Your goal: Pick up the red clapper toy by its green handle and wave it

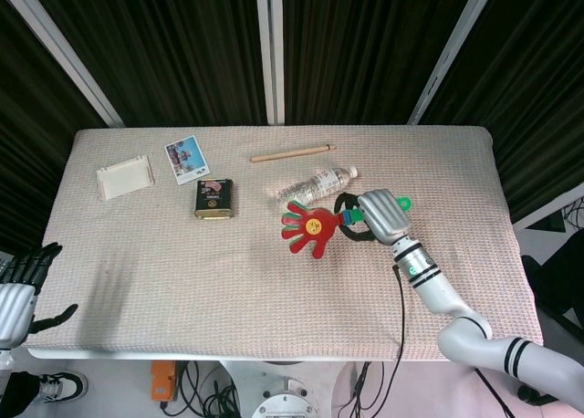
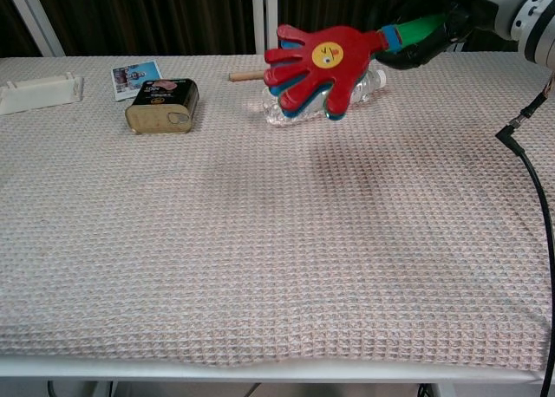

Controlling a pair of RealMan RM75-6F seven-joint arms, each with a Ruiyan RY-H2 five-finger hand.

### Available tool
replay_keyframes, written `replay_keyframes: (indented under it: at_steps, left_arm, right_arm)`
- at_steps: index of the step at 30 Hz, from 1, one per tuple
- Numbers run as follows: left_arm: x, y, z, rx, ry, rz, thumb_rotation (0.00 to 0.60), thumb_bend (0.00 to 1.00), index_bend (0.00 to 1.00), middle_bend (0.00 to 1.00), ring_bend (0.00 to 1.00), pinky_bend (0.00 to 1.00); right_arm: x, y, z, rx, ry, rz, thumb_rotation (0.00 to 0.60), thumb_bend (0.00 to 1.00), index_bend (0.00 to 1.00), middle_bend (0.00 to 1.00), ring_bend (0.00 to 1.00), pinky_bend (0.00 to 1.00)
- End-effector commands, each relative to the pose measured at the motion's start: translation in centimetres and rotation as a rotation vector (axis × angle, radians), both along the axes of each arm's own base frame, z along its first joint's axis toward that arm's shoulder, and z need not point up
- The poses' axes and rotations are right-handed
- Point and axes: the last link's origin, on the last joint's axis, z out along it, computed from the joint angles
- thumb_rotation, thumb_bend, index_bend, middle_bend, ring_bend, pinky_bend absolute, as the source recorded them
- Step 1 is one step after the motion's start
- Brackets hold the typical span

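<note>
Right hand [image 1: 383, 215], back up, apparently grips the clapper's [image 1: 308, 227] green handle [image 2: 422, 29].

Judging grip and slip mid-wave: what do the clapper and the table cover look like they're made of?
Clapper: likely hard plastic, glossy, flat solid-colour layers. Table cover: seemingly woven fabric, matte, with a waffle grid. Right hand holds the green handle.
</note>
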Motion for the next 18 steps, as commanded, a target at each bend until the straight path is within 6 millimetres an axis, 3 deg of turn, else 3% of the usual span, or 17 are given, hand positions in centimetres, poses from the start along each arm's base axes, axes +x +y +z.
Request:
replay_keyframes:
  at_steps: [1, 7, 13, 18]
  left_arm:
    - [0.0, 0.0, 0.0, 0.000, 0.001, -0.002, 0.600, 0.16, 0.03, 0.06, 0.00, 0.04]
    - [0.1, 0.0, 0.0, 0.001, 0.002, -0.001, 0.600, 0.16, 0.03, 0.06, 0.00, 0.04]
    - [0.0, -0.1, -0.1, 0.000, 0.002, 0.000, 0.600, 0.16, 0.03, 0.06, 0.00, 0.04]
    - [0.0, 0.0, -0.2, -0.003, -0.001, 0.001, 0.600, 0.16, 0.03, 0.06, 0.00, 0.04]
  right_arm:
    - [0.3, 0.6, -1.5, -0.003, 0.142, -0.039, 0.600, 0.47, 0.90, 0.79, 0.75, 0.93]
    - [0.8, 1.0, -1.1, 0.067, -0.142, -0.105, 0.600, 0.46, 0.90, 0.79, 0.75, 0.93]
    - [0.8, 1.3, -0.8, 0.230, -0.626, -0.238, 0.600, 0.46, 0.89, 0.79, 0.75, 0.93]
    - [0.4, 1.8, -2.0, 0.345, -0.821, -0.302, 0.600, 0.45, 0.88, 0.79, 0.75, 0.93]
